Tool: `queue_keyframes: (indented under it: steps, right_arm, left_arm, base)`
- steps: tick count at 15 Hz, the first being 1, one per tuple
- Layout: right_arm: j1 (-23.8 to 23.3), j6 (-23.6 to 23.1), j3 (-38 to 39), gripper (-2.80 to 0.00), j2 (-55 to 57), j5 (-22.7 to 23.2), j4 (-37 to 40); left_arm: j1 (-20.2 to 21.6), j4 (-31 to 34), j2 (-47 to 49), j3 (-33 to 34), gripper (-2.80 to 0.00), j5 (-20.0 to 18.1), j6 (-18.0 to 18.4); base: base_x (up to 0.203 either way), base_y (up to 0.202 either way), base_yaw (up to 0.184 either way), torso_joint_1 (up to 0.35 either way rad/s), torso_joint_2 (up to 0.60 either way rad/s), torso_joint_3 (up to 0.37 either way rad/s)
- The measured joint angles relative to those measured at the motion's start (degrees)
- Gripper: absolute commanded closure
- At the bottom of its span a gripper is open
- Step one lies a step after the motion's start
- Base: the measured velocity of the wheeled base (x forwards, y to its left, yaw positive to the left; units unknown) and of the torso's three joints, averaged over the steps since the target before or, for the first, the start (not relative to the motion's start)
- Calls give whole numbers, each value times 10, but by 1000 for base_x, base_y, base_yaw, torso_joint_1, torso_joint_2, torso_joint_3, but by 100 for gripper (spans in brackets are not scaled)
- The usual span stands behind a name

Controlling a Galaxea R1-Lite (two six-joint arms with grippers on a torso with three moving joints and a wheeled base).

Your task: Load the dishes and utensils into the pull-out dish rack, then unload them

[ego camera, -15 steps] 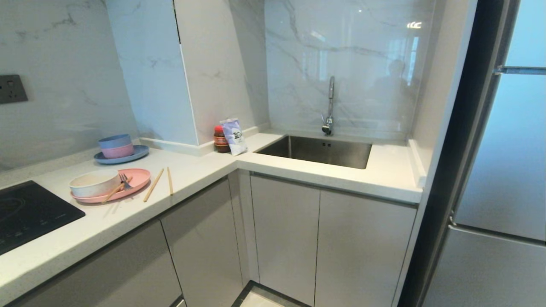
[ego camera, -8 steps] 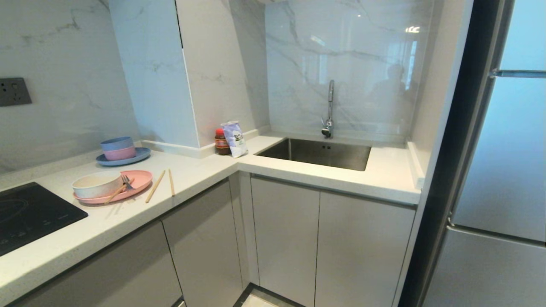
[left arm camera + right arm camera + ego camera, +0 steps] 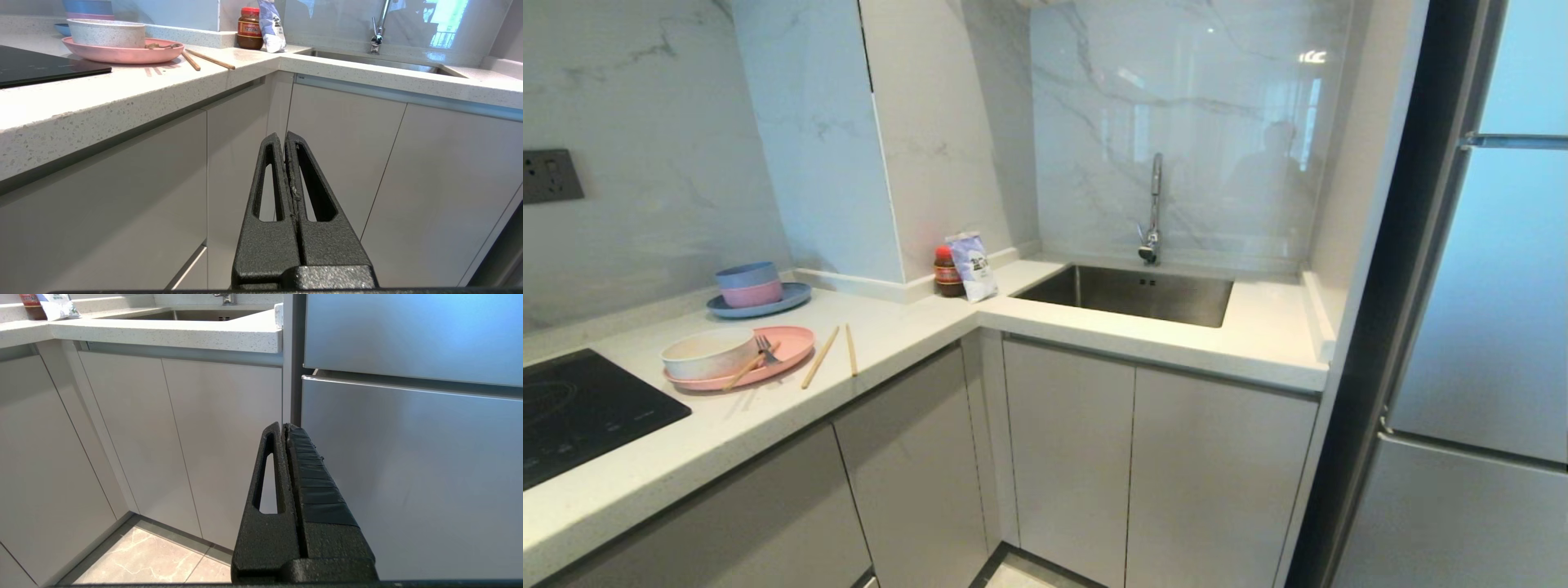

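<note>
On the left of the white speckled surface, beside a black cooktop, the pink plate carries the off-white speckled bowl and a fork. Two wooden chopsticks lie just right of the plate. Behind, a blue plate holds stacked bowls. A jar and packet stand in the corner, then the sink and fridge. The cabinet fronts are closed; no rack shows. The left tool and right tool hang below the surface, pressed narrow, empty
</note>
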Motion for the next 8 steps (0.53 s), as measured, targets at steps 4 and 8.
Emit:
queue_keyframes:
  steps: [4,8]
  right_arm:
    - [0,2,0,0,0,0,0]
    - [0,1,0,0,0,0,0]
  left_arm:
    - [0,0,0,0,0,0,0]
    - [0,0,0,0,0,0,0]
  base:
    - [0,0,0,0,0,0]
    - [0,0,0,0,0,0]
